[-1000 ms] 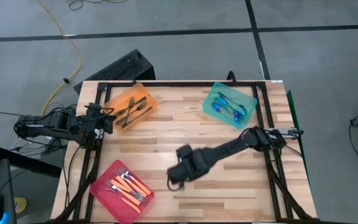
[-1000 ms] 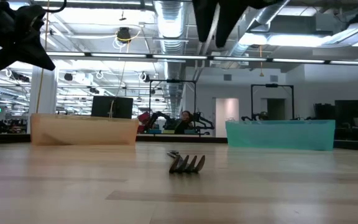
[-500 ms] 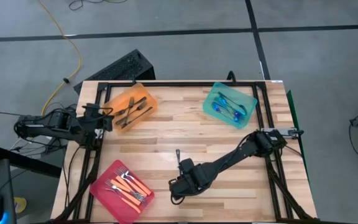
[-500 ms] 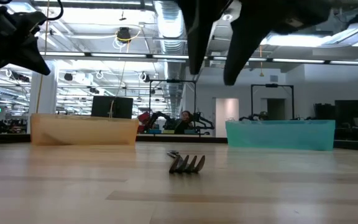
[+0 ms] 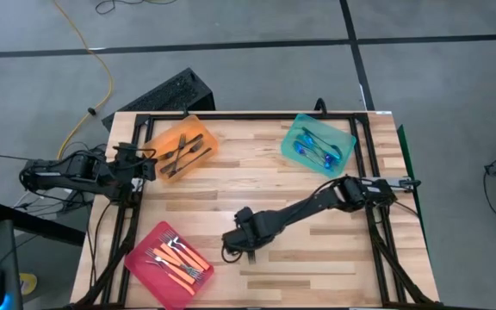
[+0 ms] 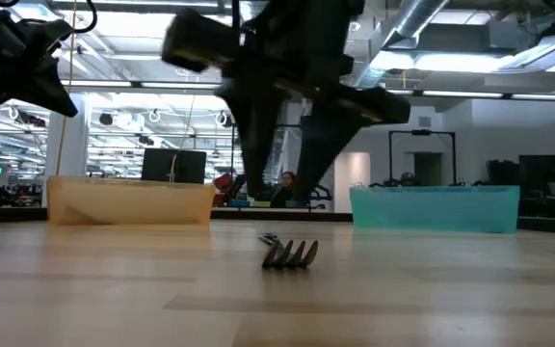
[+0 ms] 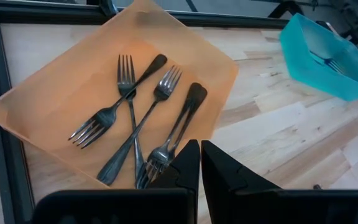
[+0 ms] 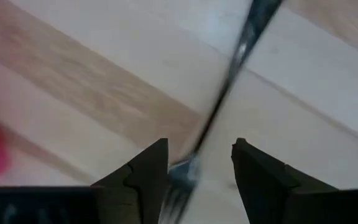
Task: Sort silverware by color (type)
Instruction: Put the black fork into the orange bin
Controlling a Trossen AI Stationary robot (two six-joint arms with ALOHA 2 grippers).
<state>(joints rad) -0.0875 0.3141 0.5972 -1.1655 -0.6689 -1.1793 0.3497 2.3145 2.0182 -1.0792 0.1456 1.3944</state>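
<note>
One dark-handled fork lies loose mid-counter, near side | right hand, fingers apart and empty, straddles it from above | step: pickup | next: lower, close, carry to far-left orange tray | left hand waits there, fingers together.

We record a pale wooden table under the right gripper, edged by a black metal frame.

We record three see-through trays on it:
- Pink tray: near the right gripper, on the side towards the left arm.
- Orange tray: just beside the left gripper.
- Teal tray: well apart from both grippers, at the far right corner.

We record, off the table:
- Black box: beyond the orange tray, seen from the left gripper.
- Yellow cable: on the grey floor beyond the box.
</note>
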